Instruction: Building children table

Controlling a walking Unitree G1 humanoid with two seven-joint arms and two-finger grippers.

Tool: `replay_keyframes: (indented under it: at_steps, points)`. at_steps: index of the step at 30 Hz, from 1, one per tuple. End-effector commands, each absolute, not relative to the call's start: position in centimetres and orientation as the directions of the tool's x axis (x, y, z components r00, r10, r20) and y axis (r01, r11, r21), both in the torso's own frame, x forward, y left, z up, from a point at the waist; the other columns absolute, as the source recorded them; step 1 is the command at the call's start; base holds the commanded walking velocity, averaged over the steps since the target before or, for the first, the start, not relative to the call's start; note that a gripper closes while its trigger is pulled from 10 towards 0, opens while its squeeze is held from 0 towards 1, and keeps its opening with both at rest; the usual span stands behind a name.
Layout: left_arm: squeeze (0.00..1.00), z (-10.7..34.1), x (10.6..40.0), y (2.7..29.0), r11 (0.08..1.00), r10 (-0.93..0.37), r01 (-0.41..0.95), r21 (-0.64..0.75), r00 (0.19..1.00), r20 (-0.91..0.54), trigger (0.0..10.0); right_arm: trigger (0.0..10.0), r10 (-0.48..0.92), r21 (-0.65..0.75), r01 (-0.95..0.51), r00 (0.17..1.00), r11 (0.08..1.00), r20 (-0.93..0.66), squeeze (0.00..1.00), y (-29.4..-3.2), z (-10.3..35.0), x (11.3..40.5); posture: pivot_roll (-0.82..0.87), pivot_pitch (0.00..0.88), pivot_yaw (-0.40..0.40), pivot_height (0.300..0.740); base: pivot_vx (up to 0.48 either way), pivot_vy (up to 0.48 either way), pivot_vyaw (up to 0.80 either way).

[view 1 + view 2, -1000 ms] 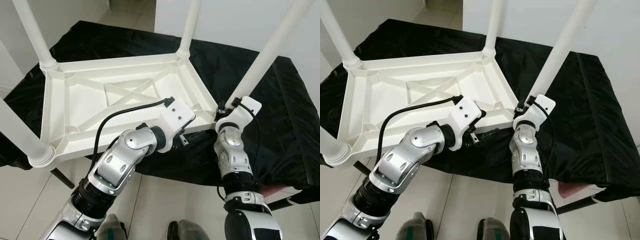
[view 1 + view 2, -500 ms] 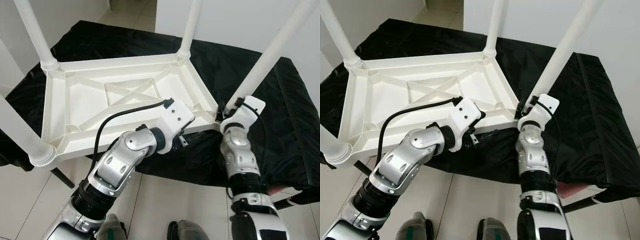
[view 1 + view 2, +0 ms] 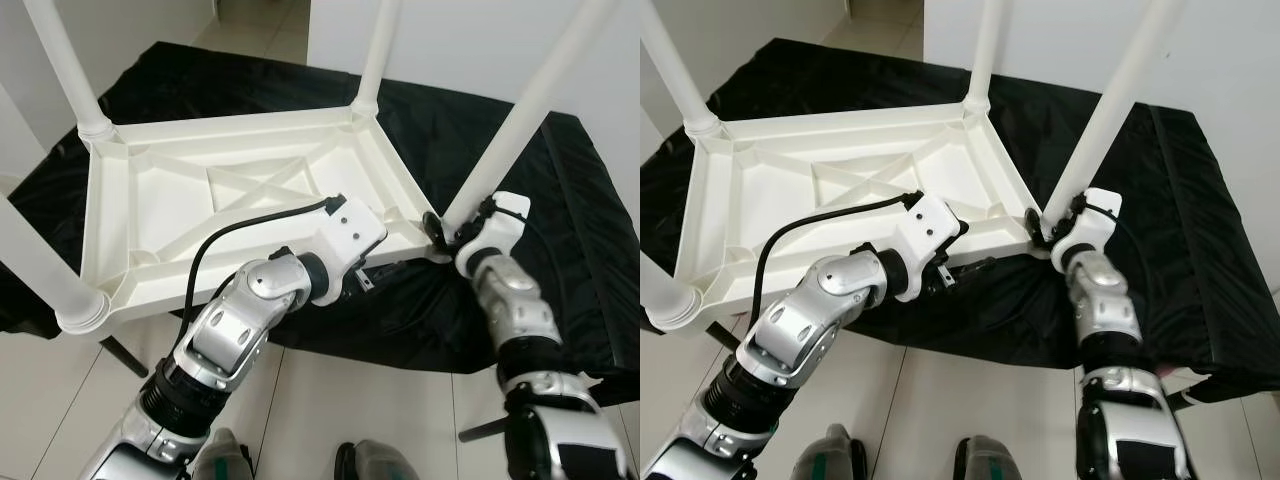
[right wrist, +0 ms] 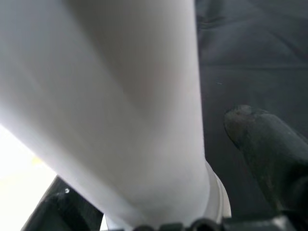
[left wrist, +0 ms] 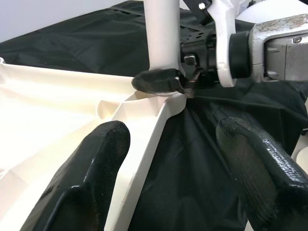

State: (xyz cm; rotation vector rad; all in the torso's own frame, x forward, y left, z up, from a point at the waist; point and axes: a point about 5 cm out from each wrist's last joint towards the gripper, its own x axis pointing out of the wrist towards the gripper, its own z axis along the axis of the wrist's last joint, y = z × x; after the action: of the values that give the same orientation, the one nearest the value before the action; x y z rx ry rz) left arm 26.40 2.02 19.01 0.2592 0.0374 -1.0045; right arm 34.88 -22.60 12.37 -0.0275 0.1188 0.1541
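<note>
The right gripper (image 5: 166,82) is open around the base of the near leg (image 3: 520,120) of the upturned table (image 3: 130,210), while the left gripper (image 5: 168,159), spread, straddles its rim.

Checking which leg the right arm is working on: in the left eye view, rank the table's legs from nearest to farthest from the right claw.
1. Near-right leg, at the right claw.
2. Far-right leg, behind it.
3. Far-left leg, across the tabletop.

Plain indoor room, pale glossy floor tiles (image 3: 60,400), white walls (image 3: 470,40), black cloth-draped work surface (image 3: 590,250)
</note>
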Motion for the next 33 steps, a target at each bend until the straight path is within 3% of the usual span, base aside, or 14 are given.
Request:
replay_keyframes:
  at_steps: [1,17,18,19,20,33]
  points:
    - [0.00,18.9,26.5,2.0,0.504,-0.830,0.842,0.193,0.533,-0.161,10.0,10.0,0.210,-0.052,-0.218,0.969,0.975,-0.128,0.00,-22.9,12.5,35.0,-0.05,0.006,-0.040,0.740,0.000,0.000,0.00]
    - [0.00,19.1,26.7,2.2,0.512,-0.824,0.835,0.201,0.544,-0.158,10.0,10.0,0.375,-0.098,-0.383,0.923,0.919,-0.090,0.00,-21.4,14.7,36.7,-0.02,0.002,-0.047,0.740,0.000,0.000,0.00]
    - [0.00,19.1,26.7,2.3,0.515,-0.822,0.833,0.201,0.547,-0.159,10.0,2.2,0.384,-0.104,-0.393,0.919,0.914,-0.092,0.00,-21.4,14.8,36.9,-0.02,0.002,-0.048,0.740,0.000,0.000,0.00]
    - [0.00,19.1,26.7,2.3,0.515,-0.822,0.833,0.201,0.547,-0.159,10.0,2.2,0.384,-0.104,-0.393,0.919,0.914,-0.092,0.00,-21.4,14.8,36.9,-0.02,0.002,-0.048,0.740,0.000,0.000,0.00]
    - [0.00,19.1,26.6,2.3,0.517,-0.821,0.832,0.201,0.548,-0.160,10.0,0.0,0.389,-0.101,-0.398,0.916,0.912,-0.098,0.00,-21.5,14.6,36.9,-0.02,0.005,-0.046,0.740,0.000,0.000,0.00]
    - [0.00,19.0,26.4,2.2,0.514,-0.824,0.836,0.191,0.544,-0.161,10.0,0.0,0.399,-0.056,-0.406,0.910,0.912,-0.112,0.00,-22.0,13.3,36.2,-0.03,0.018,-0.047,0.740,0.000,0.000,0.00]
